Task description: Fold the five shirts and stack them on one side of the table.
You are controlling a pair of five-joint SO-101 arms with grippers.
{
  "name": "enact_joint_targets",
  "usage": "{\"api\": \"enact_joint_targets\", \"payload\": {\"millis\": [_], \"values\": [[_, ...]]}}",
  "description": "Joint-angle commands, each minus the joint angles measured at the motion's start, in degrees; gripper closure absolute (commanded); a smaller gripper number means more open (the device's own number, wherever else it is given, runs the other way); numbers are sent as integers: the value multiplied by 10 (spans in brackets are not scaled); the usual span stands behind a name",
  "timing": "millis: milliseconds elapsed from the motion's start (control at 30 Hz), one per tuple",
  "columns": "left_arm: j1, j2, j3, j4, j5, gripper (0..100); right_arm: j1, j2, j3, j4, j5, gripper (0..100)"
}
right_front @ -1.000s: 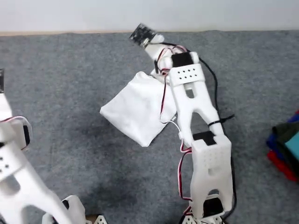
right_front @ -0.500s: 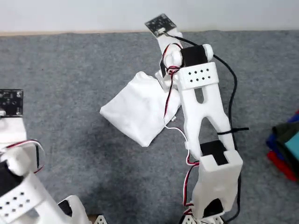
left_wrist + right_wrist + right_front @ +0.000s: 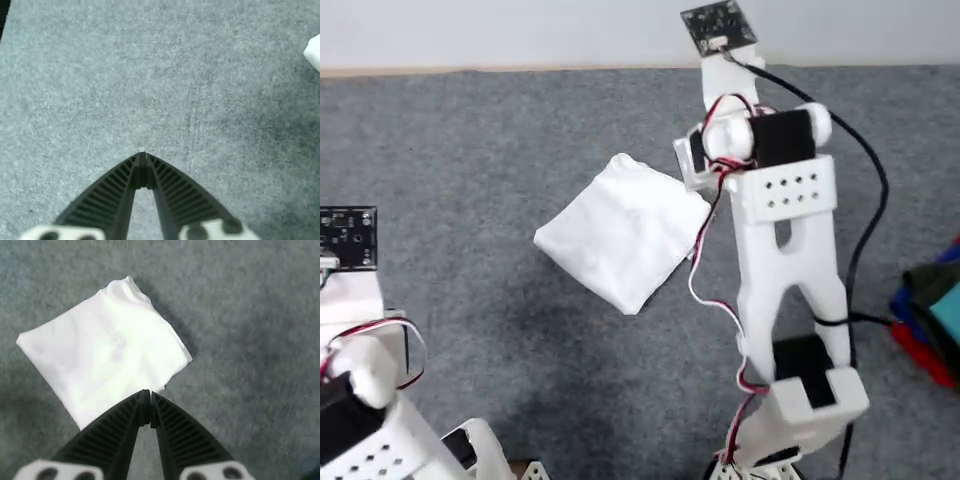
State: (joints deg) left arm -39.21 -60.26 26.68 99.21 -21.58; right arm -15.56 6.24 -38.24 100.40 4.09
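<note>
A folded white shirt (image 3: 620, 235), soft and lightly rumpled, lies near the middle of a grey felt-covered table (image 3: 470, 140). It is almost square and turned cornerwise to the table's far edge. The right gripper (image 3: 146, 407), ribbed black jaws pressed together and holding nothing, hangs at the shirt's edge by one corner. The left gripper (image 3: 145, 170), likewise closed and empty, sits over bare felt well apart. A stack of coloured shirts (image 3: 932, 320) rests at the table's right edge.

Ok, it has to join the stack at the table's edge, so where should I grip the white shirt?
Probably the edge facing the right arm, coming from that side: the white shirt lies flat, folded square, so only its rim can be pinched, and that edge sits by the right gripper.
</note>
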Motion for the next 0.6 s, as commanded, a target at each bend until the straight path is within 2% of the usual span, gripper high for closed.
{"api": "enact_joint_targets", "payload": {"millis": [0,300,567], "values": [[-4,-13,-1,11,-3,997,1,-82,87,24,-7,990],[-4,-47,67,11,-3,997,14,-231,273,21,-13,990],[-4,-82,85,8,-2,997,36,-228,448,0,-201,990]]}}
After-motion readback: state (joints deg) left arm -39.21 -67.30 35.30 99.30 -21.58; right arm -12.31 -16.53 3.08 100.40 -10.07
